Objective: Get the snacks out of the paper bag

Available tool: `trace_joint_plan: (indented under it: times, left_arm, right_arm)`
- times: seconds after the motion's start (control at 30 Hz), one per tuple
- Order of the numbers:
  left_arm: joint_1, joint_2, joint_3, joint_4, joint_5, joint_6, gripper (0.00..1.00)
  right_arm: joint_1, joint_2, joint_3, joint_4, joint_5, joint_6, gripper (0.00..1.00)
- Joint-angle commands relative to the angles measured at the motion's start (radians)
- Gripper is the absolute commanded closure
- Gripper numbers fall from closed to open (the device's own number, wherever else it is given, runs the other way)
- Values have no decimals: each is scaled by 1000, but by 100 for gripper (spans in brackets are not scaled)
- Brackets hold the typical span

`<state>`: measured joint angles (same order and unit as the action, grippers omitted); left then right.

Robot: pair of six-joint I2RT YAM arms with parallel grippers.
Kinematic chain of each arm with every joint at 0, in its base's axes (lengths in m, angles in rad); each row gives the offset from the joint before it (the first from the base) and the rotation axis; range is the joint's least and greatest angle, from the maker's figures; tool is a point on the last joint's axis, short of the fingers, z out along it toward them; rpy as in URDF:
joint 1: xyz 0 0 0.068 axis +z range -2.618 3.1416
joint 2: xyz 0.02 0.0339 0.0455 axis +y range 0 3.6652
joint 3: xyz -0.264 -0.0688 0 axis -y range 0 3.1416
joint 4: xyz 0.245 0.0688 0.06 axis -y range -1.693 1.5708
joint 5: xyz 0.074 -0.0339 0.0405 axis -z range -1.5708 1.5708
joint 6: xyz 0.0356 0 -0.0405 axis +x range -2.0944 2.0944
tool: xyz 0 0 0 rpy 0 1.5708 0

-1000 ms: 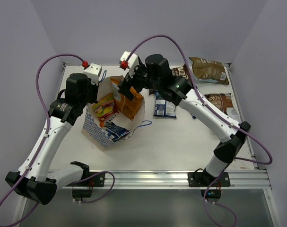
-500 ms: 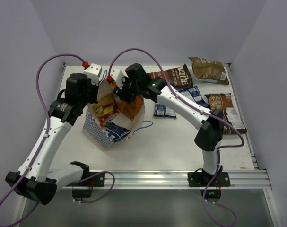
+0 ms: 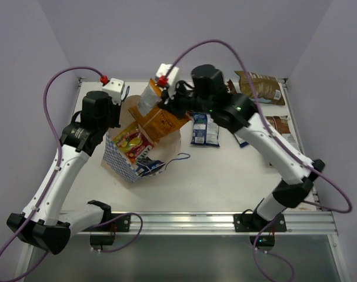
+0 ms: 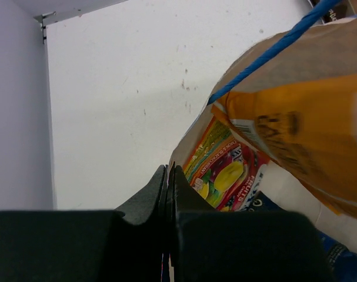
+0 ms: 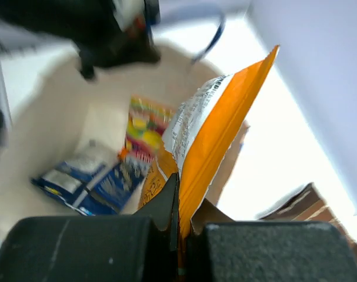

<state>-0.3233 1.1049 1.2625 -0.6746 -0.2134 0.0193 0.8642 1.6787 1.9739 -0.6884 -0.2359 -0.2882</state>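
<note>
Orange bag [image 3: 162,122] looks light, crinkly and slippery, best held by its flat edge. The right fingers [image 5: 160,214] pinch it there, half out of the paper bag [image 3: 120,160] near the far-left corner of the counter [image 3: 225,170]. The left fingers [image 4: 147,197] are pressed together on the bag's rim. A red-yellow packet [image 3: 133,143] and a blue packet [image 3: 150,167] lie inside.

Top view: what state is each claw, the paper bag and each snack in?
paper bag: open, rim pinched
left claw: shut on paper bag
right claw: shut on orange bag
orange bag: raised, tilted, above paper bag's mouth
red-yellow packet: inside paper bag
loose blue packet: flat on table
</note>
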Motion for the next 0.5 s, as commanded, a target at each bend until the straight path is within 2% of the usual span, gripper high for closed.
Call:
trace_joint_plan:
  times: [0.0,0.1,0.2,0.23,0.47]
  left_arm:
    - [-5,-10,31,72,-81,-2,100]
    - [-5,4,29,75,-147,-9,100]
    - [-5,18,29,84,-214,-9,100]
    - [-5,24,29,89,-231,-5,100]
    - [-3,67,57,144,-343,50,100]
  right_arm:
    - [12,-280,1,188,-31,89,100]
    - [10,-420,-91,242,67,144,100]
    - [7,-510,-186,276,249,161,100]
    - [3,-563,-214,289,361,162,100]
    - [-13,-812,-420,285,699,218,100]
